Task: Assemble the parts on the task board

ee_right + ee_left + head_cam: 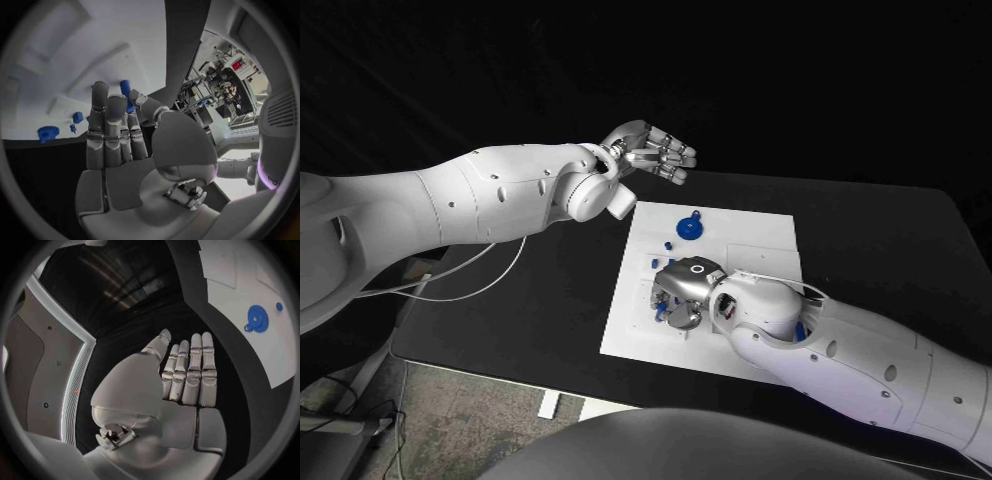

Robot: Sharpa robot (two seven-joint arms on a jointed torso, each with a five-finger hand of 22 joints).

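A flat black worktop (516, 300) is carrying the white rectangular task board (759, 232) at its middle, with darkness lying behind it and a strip of pale speckled floor (459, 410) showing past its near edge. A thin white cable (462, 270) is trailing over the worktop under the left arm. The left hand (651, 150) is hovering above the worktop just beyond the board's far corner, palm turned inward; in the left wrist view its fingers (191, 375) are lying straight and side by side with nothing in them. The right hand (684, 292) is resting low over the near half of the board, and in the right wrist view its fingers (106, 132) are curled in toward the thumb over the white plate, with a small blue peg-like part (127, 95) standing just at their tips; whether they are touching it or pinching it I cannot tell. A round blue toothed disc part (689, 230) is lying on the far half of the board, with small blue pieces (672, 244) near it. Other parts beneath the right hand are being hidden by the palm and wrist, and a blue piece (800, 330) beside the right forearm is too covered to make out.
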